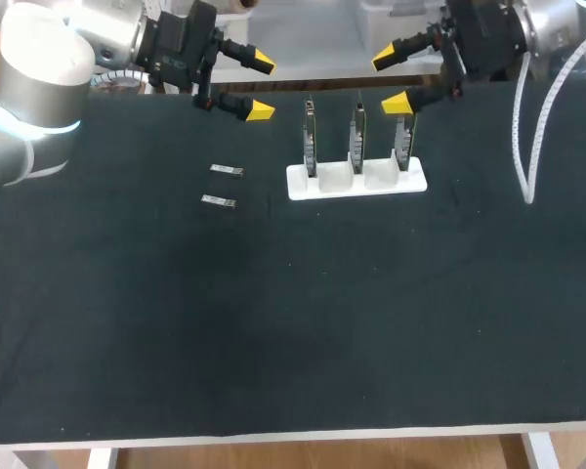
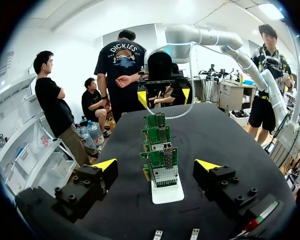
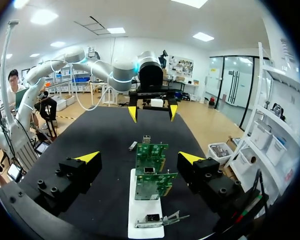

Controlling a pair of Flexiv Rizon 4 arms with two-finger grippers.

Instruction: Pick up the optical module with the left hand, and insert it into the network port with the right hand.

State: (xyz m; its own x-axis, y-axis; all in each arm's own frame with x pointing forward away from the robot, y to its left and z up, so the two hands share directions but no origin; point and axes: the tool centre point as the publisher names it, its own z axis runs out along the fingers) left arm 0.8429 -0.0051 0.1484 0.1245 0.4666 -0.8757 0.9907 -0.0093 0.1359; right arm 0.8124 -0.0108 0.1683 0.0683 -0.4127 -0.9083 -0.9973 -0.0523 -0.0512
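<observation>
Black table [image 1: 273,322] spans everything. The robot's left arm [image 1: 39,88] comes in at the far corner on its side, and the right arm [image 1: 557,29] at the opposite far corner.

Left gripper [image 1: 261,86] hangs over the far part of the table. Its fingers are spread wide with nothing between them, touching nothing. Right gripper [image 1: 391,80] faces it across the gap, also spread wide and empty. One of its yellow tips sits near the top of the nearest board; can't tell if they touch.

White holder [image 1: 356,181] lies flat on the table between the two grippers, closer to the right one. From the left wrist it sits straight ahead of that gripper [image 2: 156,165]. From the right wrist it is ahead of and partly under that gripper [image 3: 139,157].

Three green circuit boards [image 1: 356,142] stand upright in the holder, in a row running from one gripper toward the other. Metal port cages [image 2: 166,159] show on the boards' faces turned to the left gripper.

Two optical modules [image 1: 228,171] lie flat on the table, small and silver, near each other but apart. They are on the left gripper's side of the holder, lower than that gripper and not under its fingers, well apart from the right gripper. Neither is held. In the left wrist view they [image 2: 157,234] show at the edge, under the gripper.
</observation>
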